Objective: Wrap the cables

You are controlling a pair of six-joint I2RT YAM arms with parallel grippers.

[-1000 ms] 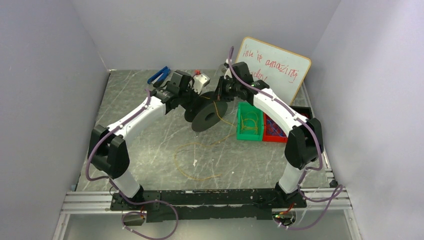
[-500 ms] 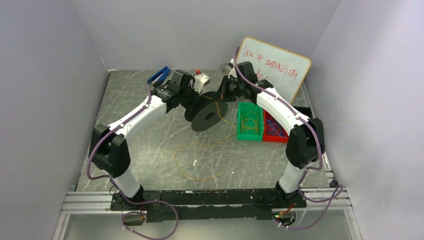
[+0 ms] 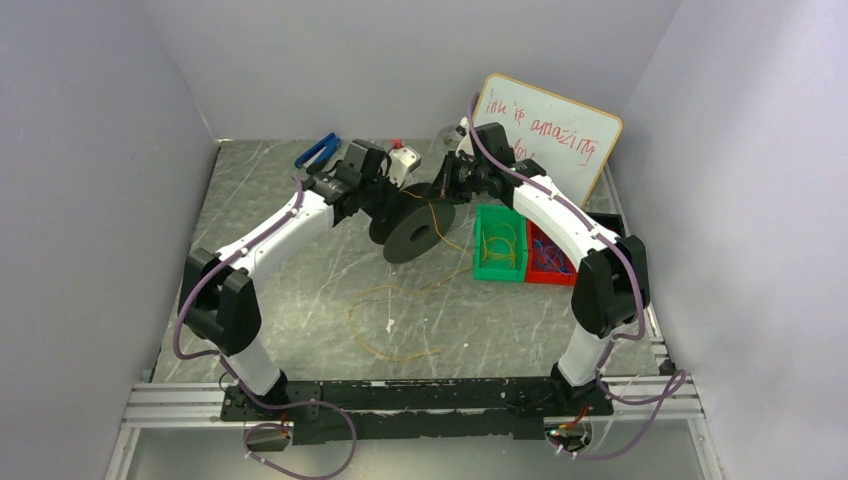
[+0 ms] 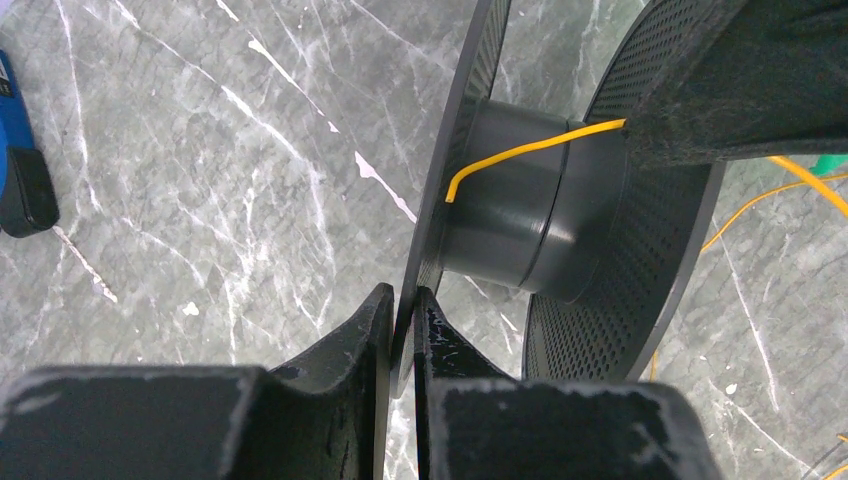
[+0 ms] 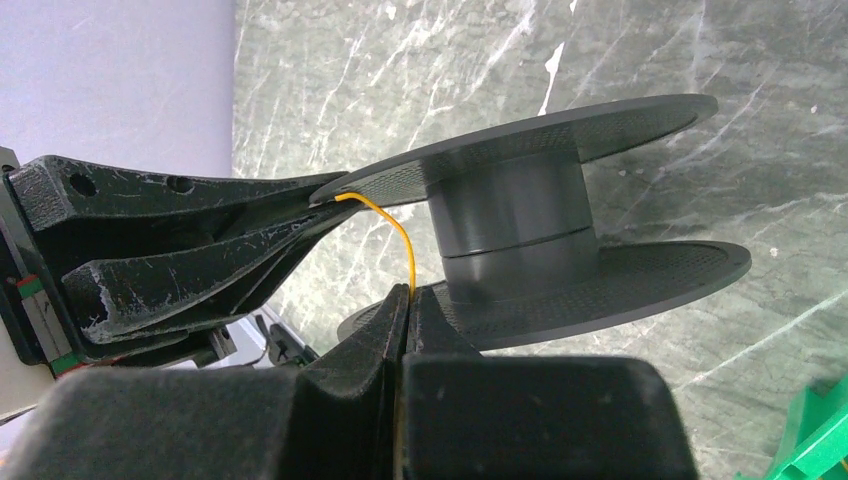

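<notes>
A black spool (image 3: 418,232) hangs above the table's middle back. My left gripper (image 4: 403,300) is shut on the rim of one of its flanges; its grey hub (image 4: 510,200) shows in the upper middle of the left wrist view. A thin yellow cable (image 4: 520,152) lies across the hub, its end bent against the flange. My right gripper (image 5: 408,295) is shut on the cable (image 5: 400,240) just beside the hub (image 5: 510,220). In the top view the right gripper (image 3: 440,188) sits at the spool's far side. The rest of the cable lies in loose loops (image 3: 395,325) on the table.
A green bin (image 3: 500,243) with yellow wire loops and a red bin (image 3: 548,256) with blue-purple wires stand right of the spool. A whiteboard (image 3: 548,140) leans at the back right. A blue tool (image 3: 316,151) lies at the back left.
My right wrist has shifted slightly to the right and back beside the spool, still pinching the cable. The left arm and the spool have stayed put.
</notes>
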